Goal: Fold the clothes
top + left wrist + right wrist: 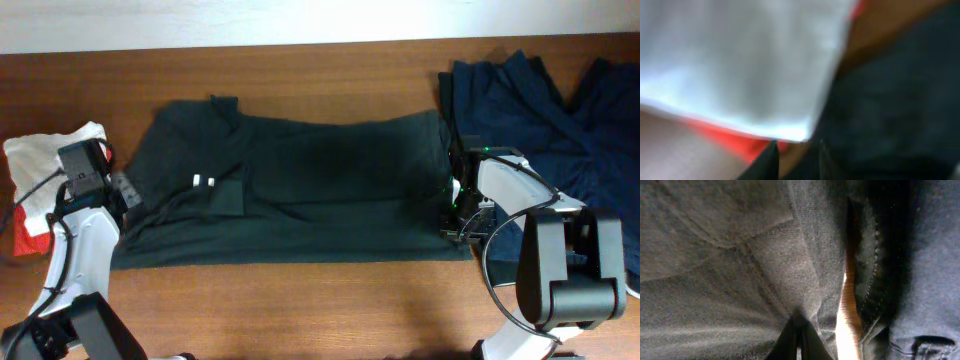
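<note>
The black T-shirt (300, 190) lies spread flat across the middle of the table, with a small white tag (204, 182) showing near its left end. My left gripper (124, 192) is at the shirt's left edge. In the blurred left wrist view its fingers (797, 157) stand a little apart with bare wood between them, and the dark shirt (890, 100) is to their right. My right gripper (455, 208) is at the shirt's right edge. In the right wrist view its fingers (797, 330) are shut on a pinch of the shirt's cloth (730, 290).
Folded white and red pieces (40, 160) lie at the far left, next to my left arm, and fill the left part of the left wrist view (740, 65). A wrinkled navy-blue garment (560, 110) lies at the right and touches the shirt's right end. The bare table top runs on below the shirt.
</note>
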You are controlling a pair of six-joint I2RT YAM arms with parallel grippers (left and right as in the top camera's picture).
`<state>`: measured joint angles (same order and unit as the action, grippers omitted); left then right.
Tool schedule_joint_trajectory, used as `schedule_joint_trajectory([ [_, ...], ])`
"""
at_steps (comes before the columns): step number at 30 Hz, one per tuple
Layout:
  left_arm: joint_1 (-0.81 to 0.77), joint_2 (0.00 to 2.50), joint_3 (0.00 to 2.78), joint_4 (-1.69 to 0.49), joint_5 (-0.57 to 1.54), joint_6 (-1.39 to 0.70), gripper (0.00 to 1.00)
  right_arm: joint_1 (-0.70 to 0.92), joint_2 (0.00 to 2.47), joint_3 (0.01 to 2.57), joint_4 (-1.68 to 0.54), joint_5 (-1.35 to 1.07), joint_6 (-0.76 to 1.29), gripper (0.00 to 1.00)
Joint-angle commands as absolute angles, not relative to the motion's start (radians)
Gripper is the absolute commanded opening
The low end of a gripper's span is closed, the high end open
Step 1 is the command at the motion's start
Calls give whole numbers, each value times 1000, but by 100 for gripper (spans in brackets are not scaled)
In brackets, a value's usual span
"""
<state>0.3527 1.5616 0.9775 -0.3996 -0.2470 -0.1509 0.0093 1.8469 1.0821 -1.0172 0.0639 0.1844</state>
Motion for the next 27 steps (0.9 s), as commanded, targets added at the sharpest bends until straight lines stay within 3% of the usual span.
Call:
schedule_joint_trajectory([
  [1,351,1607,992,-353,-47,-32,18,12,1854,1076,-1019,91,192,4],
  [12,370,1770,992,-161,-65,-29,17,12,1854,1076,-1022,91,192,4],
  [27,619,1830,997,-196,-130,-29,16,12,1854,1077,-1017,91,192,4],
])
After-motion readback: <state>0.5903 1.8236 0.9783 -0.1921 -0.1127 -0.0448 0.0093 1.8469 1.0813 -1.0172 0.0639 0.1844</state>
